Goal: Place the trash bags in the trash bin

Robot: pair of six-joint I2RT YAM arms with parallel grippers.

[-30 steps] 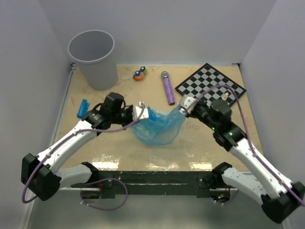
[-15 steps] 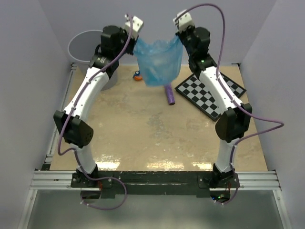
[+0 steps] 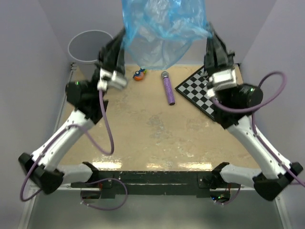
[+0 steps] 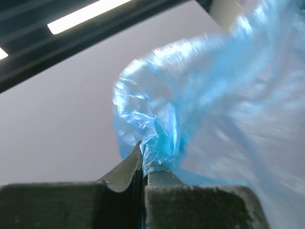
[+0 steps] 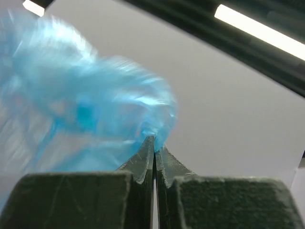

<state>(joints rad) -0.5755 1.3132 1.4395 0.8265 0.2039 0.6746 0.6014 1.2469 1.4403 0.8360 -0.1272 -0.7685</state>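
A wide floppy sheet of blue trash bag (image 3: 162, 28) hangs high in the air, stretched between my two grippers, close under the top camera. My left gripper (image 3: 123, 36) is shut on its left edge, and the film bunches at the pinch in the left wrist view (image 4: 143, 167). My right gripper (image 3: 209, 34) is shut on its right edge, also seen in the right wrist view (image 5: 154, 145). The bag fills much of both wrist views (image 4: 214, 105) (image 5: 71, 109). The grey trash bin (image 3: 86, 47) stands at the back left, partly behind my left arm.
A purple glittery microphone (image 3: 167, 88) lies at the back middle of the table. A small orange and blue toy (image 3: 139, 74) sits left of it. A checkered board (image 3: 202, 88) lies at the back right, partly under my right arm. Walls close in on three sides.
Both grippers have lifted the bag from the table to high above it. The bag has spread from a bunched pouch into a wide sheet near the camera.
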